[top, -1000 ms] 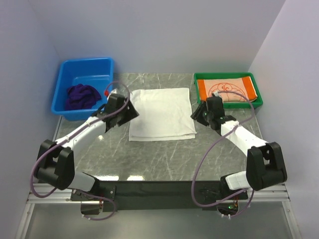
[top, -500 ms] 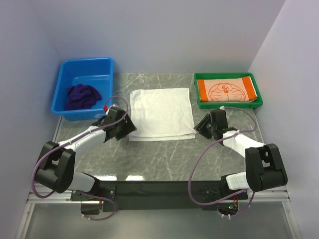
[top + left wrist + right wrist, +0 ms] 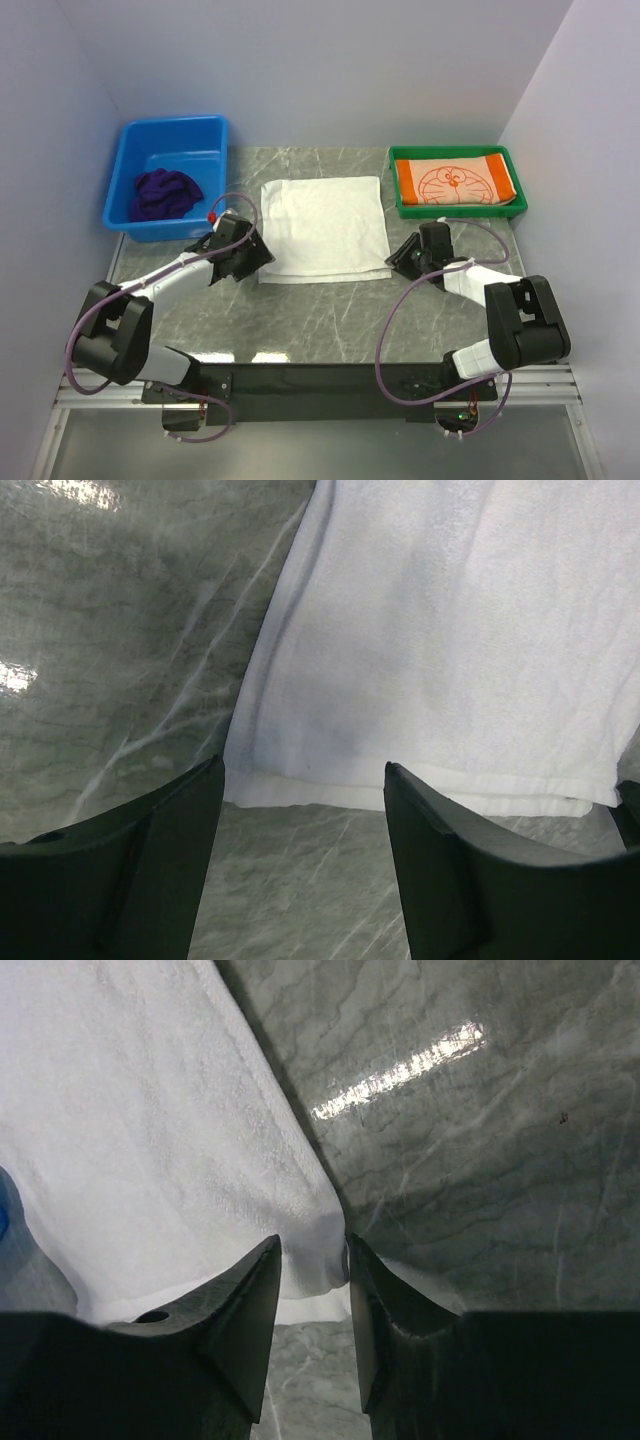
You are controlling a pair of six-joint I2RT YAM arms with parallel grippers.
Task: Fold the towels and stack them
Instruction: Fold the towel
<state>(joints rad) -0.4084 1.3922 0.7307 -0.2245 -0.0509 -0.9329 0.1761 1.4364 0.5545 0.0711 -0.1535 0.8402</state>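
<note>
White towel (image 3: 323,228): plain. Purple towel (image 3: 165,193): in blue bin (image 3: 172,124). Orange towel (image 3: 455,183): white cartoon print, in green tray (image 3: 450,151). Table (image 3: 330,310): grey, marbled.

Grey marble table (image 3: 330,310), veined white, with bright glare patches near its front edge. We take it as our reference.

- Blue plastic bin (image 3: 180,160): at the table's far-left corner, deep-walled, overhanging the table's left side.
- Green tray (image 3: 394,185): at the table's far-right corner, shallow, rim sitting square to the table's back edge.
- Black strip (image 3: 320,375): runs along the table's near edge.
- Metal frame rail (image 3: 100,397): just below that strip, in front of the table.
- Pale walls (image 3: 320,70): close the table in behind and on both sides.
</note>
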